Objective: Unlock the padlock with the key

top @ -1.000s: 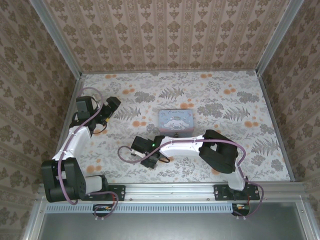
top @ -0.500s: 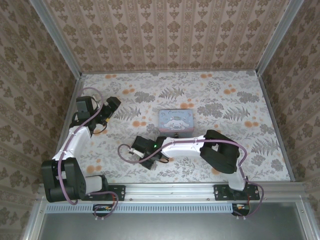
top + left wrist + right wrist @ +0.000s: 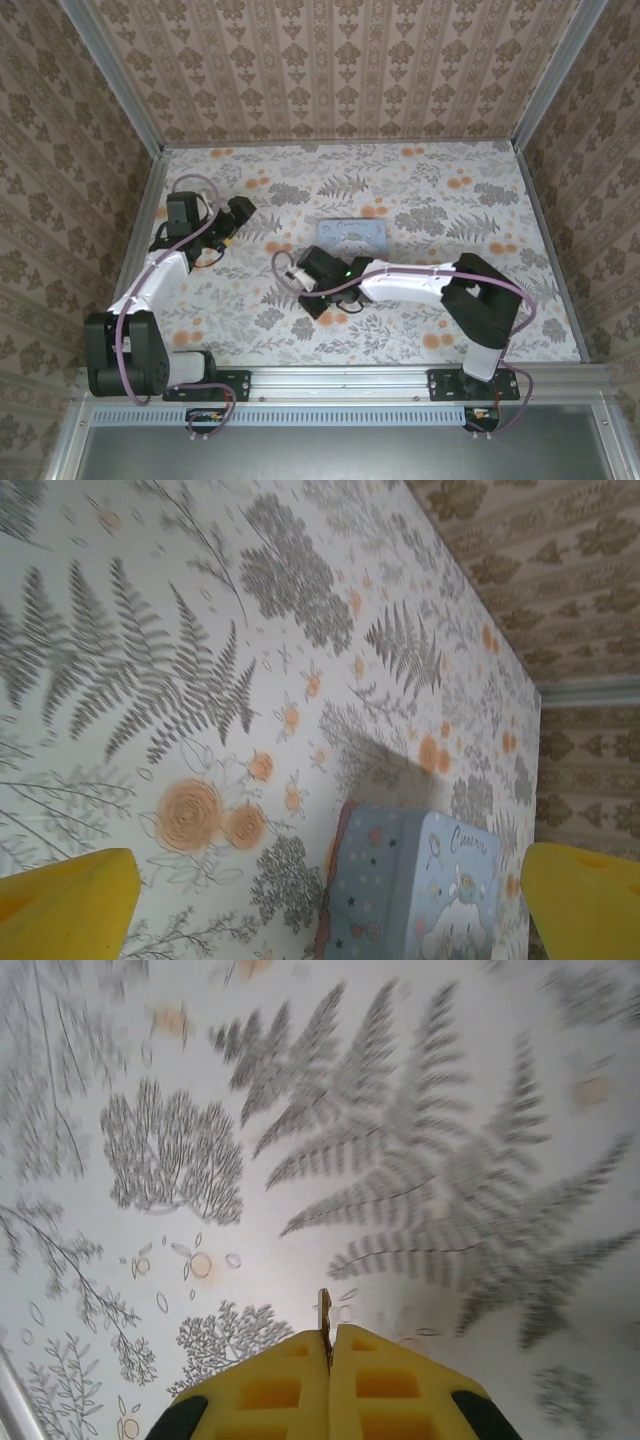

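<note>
The right gripper (image 3: 328, 1338) has its yellow fingers (image 3: 390, 1385) pressed together on the key (image 3: 324, 1312). The key is a thin sliver of metal poking out between the tips, close over a big grey fern printed on the table (image 3: 450, 200). Seen from above, the right arm reaches across toward the left. Its dark wrist lies just in front of the tin (image 3: 352, 232) and covers the tin's near edge. Where the padlock lies relative to that hand I cannot tell, as the arm hides the patch in front of the tin. The left gripper (image 3: 238, 212) hangs over the left part of the table, apart from the tin and from the other arm, and holds nothing. Its fingers are spread wide: in its wrist view the two yellow tips sit at opposite bottom corners, and the tin's pale blue cartoon lid shows between them, closed on top of its box
</note>
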Tool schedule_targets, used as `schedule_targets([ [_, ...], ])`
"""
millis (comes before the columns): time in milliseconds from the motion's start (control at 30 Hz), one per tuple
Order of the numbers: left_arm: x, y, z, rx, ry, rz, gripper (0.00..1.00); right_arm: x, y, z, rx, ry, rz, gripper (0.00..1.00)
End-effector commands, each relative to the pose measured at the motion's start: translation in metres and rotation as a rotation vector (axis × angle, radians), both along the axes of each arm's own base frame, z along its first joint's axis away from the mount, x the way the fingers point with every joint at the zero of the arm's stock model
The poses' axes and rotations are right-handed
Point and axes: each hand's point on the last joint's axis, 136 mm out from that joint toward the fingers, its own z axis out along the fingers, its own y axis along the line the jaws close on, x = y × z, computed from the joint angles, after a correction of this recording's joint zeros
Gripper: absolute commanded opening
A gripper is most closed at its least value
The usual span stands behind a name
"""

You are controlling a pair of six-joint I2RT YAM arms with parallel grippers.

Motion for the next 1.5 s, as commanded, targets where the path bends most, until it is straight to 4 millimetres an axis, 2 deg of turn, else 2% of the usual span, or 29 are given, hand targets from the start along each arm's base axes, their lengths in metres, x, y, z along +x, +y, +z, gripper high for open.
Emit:
schedule_targets([
  [0, 0.002, -0.026, 0.009, -0.022, -0.038, -0.072, 1.0, 0.022, -0.004, 0.036, 0.188, 0.014, -0.109, 0.0],
  [133, -0.003, -0.06, 0.007, -0.056, -0.037, -0.135, 1.0, 0.051, -0.026, 0.063, 0.364, 0.033, -0.246, 0.0],
  [333, -0.011, -0.111, 0.007, -0.096, -0.047, -0.259, 0.95, 0.065, -0.047, 0.095, 0.551, 0.077, -0.274, 0.0],
  [533, -0.021, -0.14, 0.013, -0.099, -0.079, -0.374, 0.84, 0.064, -0.063, 0.103, 0.604, 0.116, -0.235, 0.0],
  [700, -0.026, -0.156, 0.012, -0.155, -0.069, -0.38, 0.82, 0.084, -0.08, 0.102, 0.704, 0.128, -0.373, 0.0],
  [767, -0.031, -0.169, 0.011, -0.201, -0.055, -0.385, 0.81, 0.092, -0.083, 0.104, 0.758, 0.137, -0.437, 0.0],
  [933, -0.031, -0.187, 0.019, -0.318, -0.048, -0.347, 0.79, 0.114, -0.094, 0.115, 0.888, 0.125, -0.604, 0.0],
  [1133, -0.029, -0.194, 0.035, -0.427, -0.076, -0.28, 0.75, 0.142, -0.115, 0.131, 1.025, 0.11, -0.848, 0.0],
  [1300, -0.029, -0.194, 0.044, -0.496, -0.107, -0.25, 0.66, 0.16, -0.13, 0.139, 1.105, 0.112, -1.004, 0.0],
  [1467, -0.028, -0.201, 0.047, -0.547, -0.117, -0.254, 0.58, 0.171, -0.131, 0.146, 1.18, 0.135, -1.068, 0.0],
])
